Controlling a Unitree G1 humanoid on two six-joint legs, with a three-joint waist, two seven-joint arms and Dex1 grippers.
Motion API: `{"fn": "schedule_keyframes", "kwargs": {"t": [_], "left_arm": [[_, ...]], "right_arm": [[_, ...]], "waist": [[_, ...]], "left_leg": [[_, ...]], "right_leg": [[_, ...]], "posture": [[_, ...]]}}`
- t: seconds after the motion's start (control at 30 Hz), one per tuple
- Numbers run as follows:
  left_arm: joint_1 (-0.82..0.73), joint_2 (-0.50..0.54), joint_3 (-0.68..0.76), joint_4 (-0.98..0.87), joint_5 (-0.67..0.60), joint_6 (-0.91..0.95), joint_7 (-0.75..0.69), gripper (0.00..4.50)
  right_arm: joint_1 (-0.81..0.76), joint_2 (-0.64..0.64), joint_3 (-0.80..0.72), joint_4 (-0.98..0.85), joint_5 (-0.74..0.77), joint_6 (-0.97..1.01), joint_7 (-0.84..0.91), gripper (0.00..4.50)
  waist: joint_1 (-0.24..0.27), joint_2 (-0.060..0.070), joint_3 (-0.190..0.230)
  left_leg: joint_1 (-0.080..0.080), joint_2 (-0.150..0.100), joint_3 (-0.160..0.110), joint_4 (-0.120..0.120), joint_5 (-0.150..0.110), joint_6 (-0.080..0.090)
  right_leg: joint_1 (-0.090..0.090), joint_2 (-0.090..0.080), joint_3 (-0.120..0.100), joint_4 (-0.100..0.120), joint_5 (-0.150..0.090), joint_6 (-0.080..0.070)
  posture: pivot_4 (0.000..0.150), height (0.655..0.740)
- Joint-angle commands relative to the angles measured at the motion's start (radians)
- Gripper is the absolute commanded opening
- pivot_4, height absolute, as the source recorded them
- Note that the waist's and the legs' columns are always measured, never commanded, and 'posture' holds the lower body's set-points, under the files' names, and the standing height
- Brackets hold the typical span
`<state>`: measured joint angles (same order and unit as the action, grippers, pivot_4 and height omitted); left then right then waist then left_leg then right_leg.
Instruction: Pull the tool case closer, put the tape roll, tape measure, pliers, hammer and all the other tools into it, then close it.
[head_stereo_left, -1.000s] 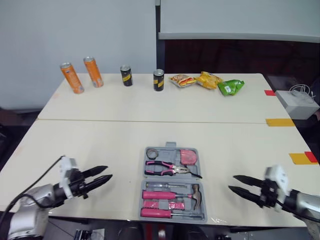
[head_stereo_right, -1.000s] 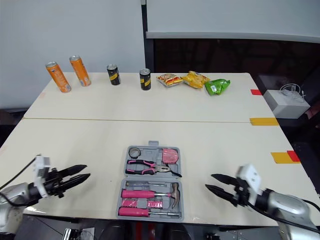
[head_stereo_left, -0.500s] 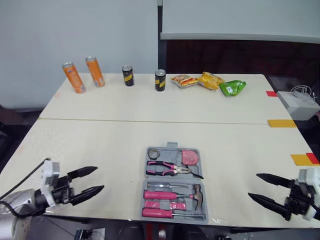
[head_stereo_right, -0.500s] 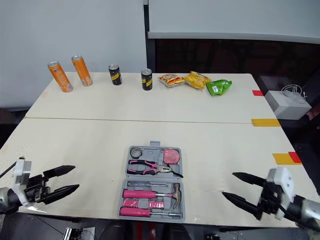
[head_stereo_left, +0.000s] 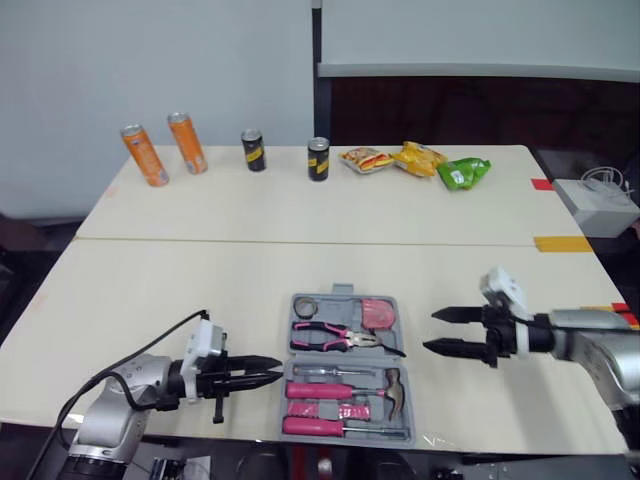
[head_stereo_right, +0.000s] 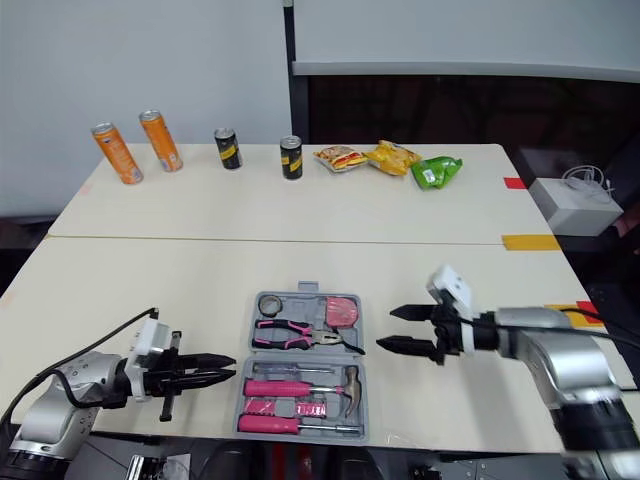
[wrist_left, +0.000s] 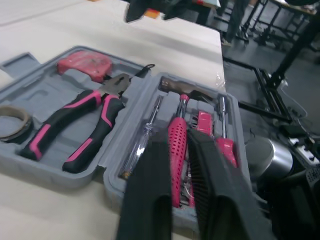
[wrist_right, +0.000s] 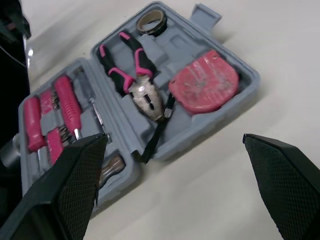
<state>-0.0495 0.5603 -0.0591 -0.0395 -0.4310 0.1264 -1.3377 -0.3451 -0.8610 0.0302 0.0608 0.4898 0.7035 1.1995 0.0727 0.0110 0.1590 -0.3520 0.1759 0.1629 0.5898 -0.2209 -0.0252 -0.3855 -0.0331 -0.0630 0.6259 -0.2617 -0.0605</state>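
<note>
Tool case (head_stereo_left: 385, 425) is found open, tools (head_stereo_left: 340, 337) seated; closing is judged next. Left pincer (head_stereo_left: 272, 370) barely parted, right pincer (head_stereo_left: 438, 332) spread; one half must be folded over.

- The tool case (head_stereo_left: 330, 312) lies open at the near edge of the near table (head_stereo_left: 180, 290), between the left gripper (head_stereo_left: 280, 369) and the right gripper (head_stereo_left: 432, 331).
- Its far half holds the tape roll (head_stereo_left: 305, 306) at left, the tape measure (head_stereo_left: 377, 313) at right and the pliers (head_stereo_left: 330, 337) before them.
- Its near half holds the hammer (head_stereo_left: 392, 383) and screwdrivers (head_stereo_left: 320, 390).
- Cans (head_stereo_left: 317, 159) stand along the back of the far table (head_stereo_left: 300, 210), with snack packets (head_stereo_left: 418, 159) to their right.
</note>
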Motion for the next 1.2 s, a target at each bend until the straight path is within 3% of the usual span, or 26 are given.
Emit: {"fn": "schedule_keyframes", "kwargs": {"t": [0.03, 0.63, 1.2], "left_arm": [[-0.018, -0.025, -0.053, 0.026, 0.049, -0.047, 0.02, 0.02], [-0.047, -0.027, -0.151, 0.127, 0.135, -0.094, 0.024, 0.02], [-0.042, 0.006, -0.166, 0.229, 0.187, -0.186, 0.009, 0.02]], "right_arm": [[-0.077, 0.02, 0.075, 0.098, -0.076, -0.019, 0.011, 4.5], [-0.349, 0.216, 0.237, 0.429, -0.201, 0.129, 0.042, 4.5], [-0.415, 0.342, 0.177, 0.548, -0.163, 0.158, 0.113, 4.5]], "waist": [[0.0, 0.0, 0.0], [-0.005, 0.0, 0.0], [-0.025, -0.001, -0.001]], "left_leg": [[0.0, 0.0, 0.0, 0.002, 0.0, 0.0], [-0.001, 0.001, 0.001, 0.006, 0.004, -0.002], [0.001, 0.002, 0.001, 0.006, 0.005, -0.004]], "right_leg": [[-0.001, 0.0, 0.0, 0.003, 0.0, -0.001], [-0.007, 0.0, 0.002, 0.016, -0.002, -0.005], [-0.007, 0.001, 0.002, 0.019, -0.002, -0.008]], "posture": [[0.15, 0.74], [0.15, 0.74], [0.15, 0.74]]}}
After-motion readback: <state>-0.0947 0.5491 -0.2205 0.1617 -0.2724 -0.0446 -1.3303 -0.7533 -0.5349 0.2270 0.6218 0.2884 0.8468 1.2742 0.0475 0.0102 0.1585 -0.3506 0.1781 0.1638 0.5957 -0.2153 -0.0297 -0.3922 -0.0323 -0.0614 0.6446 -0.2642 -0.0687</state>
